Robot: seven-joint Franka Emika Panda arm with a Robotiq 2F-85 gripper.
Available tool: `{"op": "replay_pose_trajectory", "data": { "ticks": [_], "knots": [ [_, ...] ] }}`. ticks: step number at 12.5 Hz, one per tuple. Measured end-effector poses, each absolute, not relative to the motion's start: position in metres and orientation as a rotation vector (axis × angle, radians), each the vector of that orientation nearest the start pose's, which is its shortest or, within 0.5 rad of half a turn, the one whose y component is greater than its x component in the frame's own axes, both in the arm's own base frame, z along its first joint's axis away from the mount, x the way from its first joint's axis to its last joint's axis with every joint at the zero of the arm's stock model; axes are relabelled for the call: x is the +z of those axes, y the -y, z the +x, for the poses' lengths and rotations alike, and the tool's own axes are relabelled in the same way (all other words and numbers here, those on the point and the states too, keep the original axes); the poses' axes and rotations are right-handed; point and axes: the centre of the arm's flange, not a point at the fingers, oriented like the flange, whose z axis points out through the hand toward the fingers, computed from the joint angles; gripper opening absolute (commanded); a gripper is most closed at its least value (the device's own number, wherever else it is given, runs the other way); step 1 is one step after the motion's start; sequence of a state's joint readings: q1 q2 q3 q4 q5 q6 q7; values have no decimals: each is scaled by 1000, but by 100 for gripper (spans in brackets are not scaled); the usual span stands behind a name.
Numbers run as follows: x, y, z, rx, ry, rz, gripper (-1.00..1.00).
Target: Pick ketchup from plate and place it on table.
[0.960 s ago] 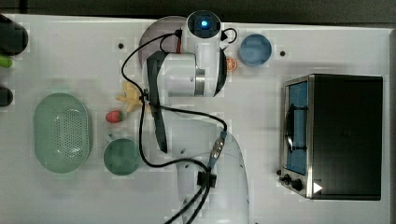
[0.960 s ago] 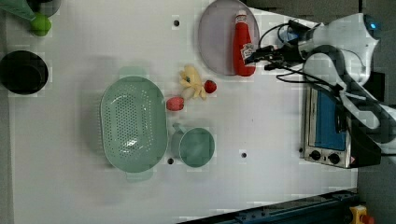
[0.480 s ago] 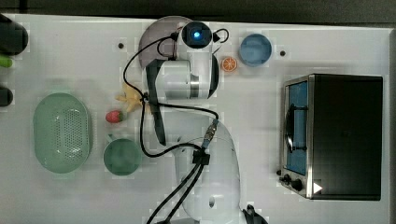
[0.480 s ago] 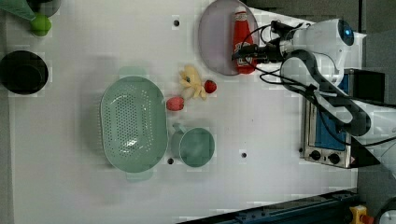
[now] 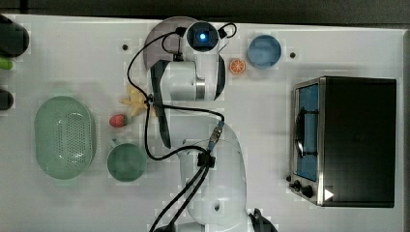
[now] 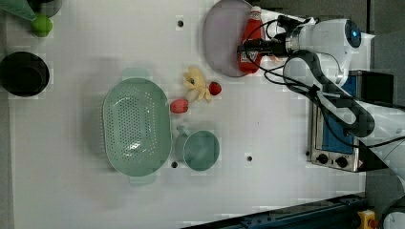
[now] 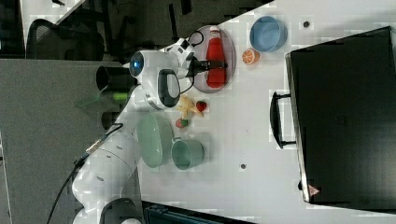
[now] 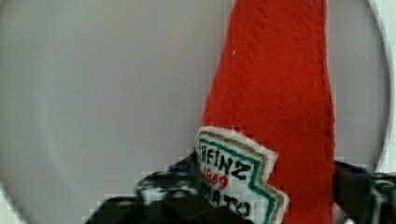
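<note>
The ketchup (image 6: 248,47) is a red plush bottle with a white cap and a label. It lies flat on the greyish-mauve plate (image 6: 222,43) at the far edge of the white table (image 6: 267,124). My gripper (image 6: 249,46) reaches over the plate from the left view's right, and its black fingers sit against both sides of the bottle's labelled body. In the wrist view the ketchup (image 8: 275,93) runs between the two dark fingers (image 8: 159,191) of my gripper (image 8: 271,184), with the plate (image 8: 93,93) beneath it. From the top view my arm covers the bottle and most of the plate (image 5: 162,41).
A blue bowl (image 5: 264,50) and an orange slice (image 5: 237,66) lie to the top view's right of the plate. A toaster oven (image 5: 345,140) stands further right. A yellow toy (image 5: 135,101), a red berry piece (image 5: 117,120), a green cup (image 5: 126,162) and a green colander (image 5: 64,137) lie to the top view's left.
My arm moved lower over the plate. The gripper came down around the ketchup and its fingers closed in on the bottle's sides.
</note>
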State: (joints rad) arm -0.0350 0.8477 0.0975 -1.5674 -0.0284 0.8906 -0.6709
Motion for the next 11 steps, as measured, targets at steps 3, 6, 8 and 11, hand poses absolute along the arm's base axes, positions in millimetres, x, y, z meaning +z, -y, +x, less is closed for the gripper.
{"op": "replay_pose_trajectory", "data": {
  "ticks": [3,6,8,11],
  "knots": [
    [151,-35,703,-86,-104,-3077,17],
    [159,-37,704,-96,-101,-3075,17],
    [176,-34,703,-69,-140,-3060,17],
    [240,-25,688,90,-161,-3060,17]
  ]
}}
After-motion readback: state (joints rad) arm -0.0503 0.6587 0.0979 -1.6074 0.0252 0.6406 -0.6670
